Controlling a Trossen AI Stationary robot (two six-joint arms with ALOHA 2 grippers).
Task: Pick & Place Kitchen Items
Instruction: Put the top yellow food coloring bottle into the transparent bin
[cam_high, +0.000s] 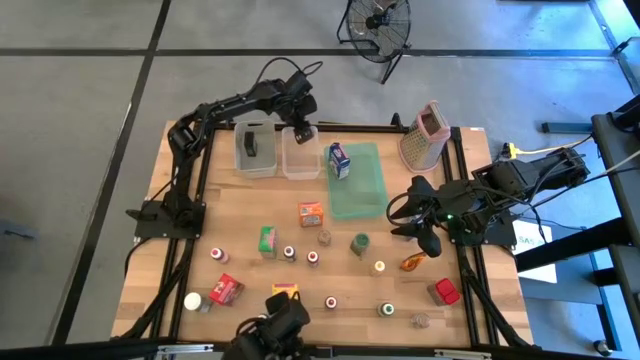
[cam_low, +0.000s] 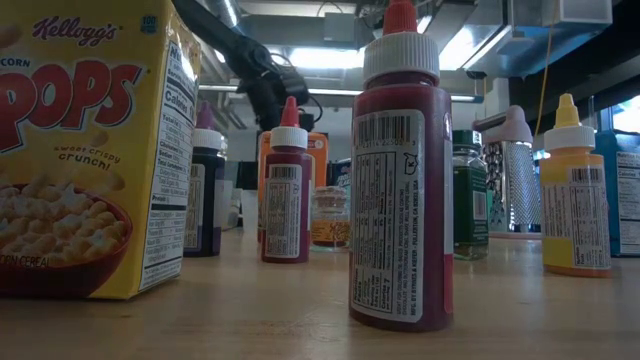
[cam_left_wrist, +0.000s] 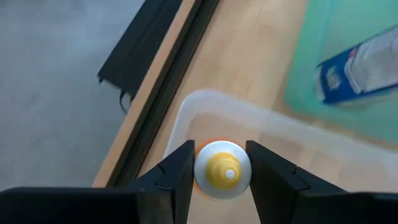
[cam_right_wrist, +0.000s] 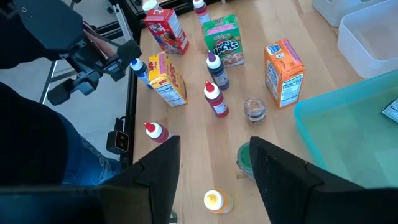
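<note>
Between the left gripper's (cam_left_wrist: 221, 177) fingers, a yellow-capped bottle (cam_left_wrist: 222, 170) is pinched above the clear bin (cam_left_wrist: 186, 115). If released off-centre, it could be tipped by the rim. Farther off, the right gripper (cam_right_wrist: 212, 163) is held spread over the table (cam_right_wrist: 186, 134).

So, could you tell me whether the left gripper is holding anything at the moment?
Yes: the left gripper is shut on a yellow-capped bottle, a finger against each side, above the clear bin.
</note>
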